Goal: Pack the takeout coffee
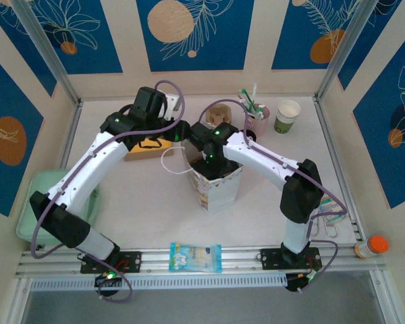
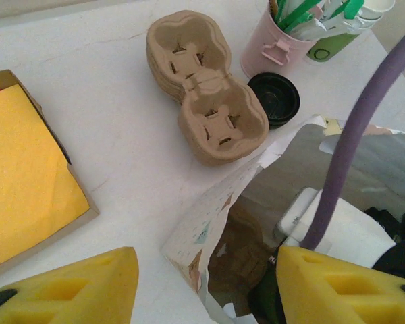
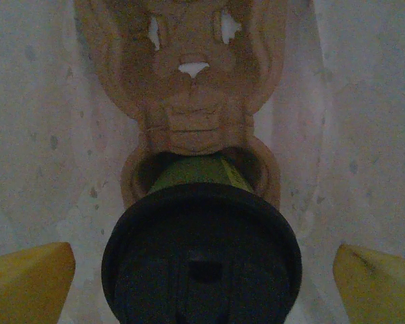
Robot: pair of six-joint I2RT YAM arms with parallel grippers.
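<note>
Holding nothing with right tool (image 3: 202, 283), spread wide down inside bag (image 2: 201, 226), either side of lidded cup (image 3: 201, 175) seated in carrier (image 3: 189, 115), not touching. Hovering left tool (image 2: 206, 290), likewise released, over bag's rim. Leaving open cup (image 1: 287, 116) well apart on tabletop (image 1: 148, 199), far right, just beside pink cup (image 1: 258, 123).

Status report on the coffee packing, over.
Right gripper open over lidded green cup, seated in carrier inside bag. Left gripper open at bag rim. Nothing blocking.
</note>
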